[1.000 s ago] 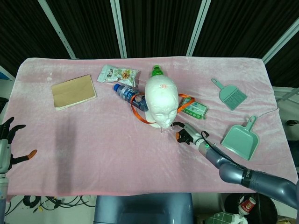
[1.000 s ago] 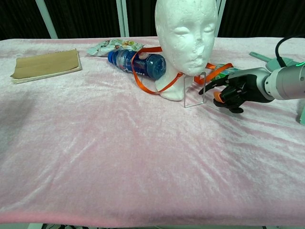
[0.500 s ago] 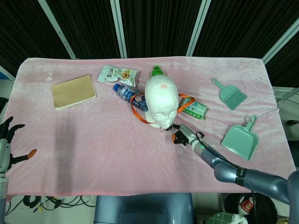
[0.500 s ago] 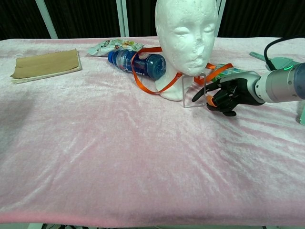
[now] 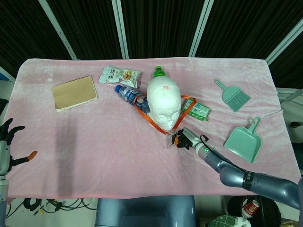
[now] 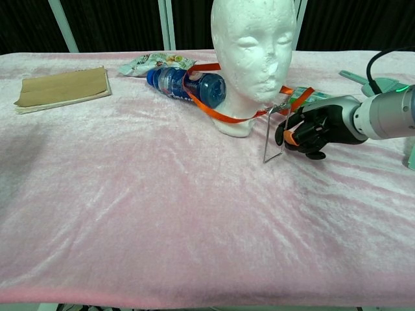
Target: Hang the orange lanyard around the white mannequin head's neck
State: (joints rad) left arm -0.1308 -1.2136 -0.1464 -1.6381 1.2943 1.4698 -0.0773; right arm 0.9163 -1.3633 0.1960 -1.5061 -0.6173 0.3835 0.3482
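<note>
— Since the orange lanyard point(image 6: 214, 109) is what matters, where does it lie?

— Its strap runs taut from the blue bottle point(image 6: 188, 85) across the front of the white mannequin head point(image 6: 253, 45) at the neck, then out to the right hand point(image 6: 311, 129). The clear badge holder point(image 6: 275, 135) at its end hangs tilted just beside that hand.

— So the hand has it?

— It looks so: the fingers are curled in around the clip end, with the strap drawn straight toward them. The exact pinch is hard to make out.

— Which way does the loop run from the hand?

— Up and to the left, toward the head; the other branch point(image 5: 187, 107) passes the head's far side over the green packet point(image 5: 199, 111). The loop already seems to sit around the neck.

— And the other hand?

— The left hand point(image 5: 6, 142) is spread at the table's far left edge, well apart. The right is plainly nearer, so I'd judge the finishing is its job.
</note>
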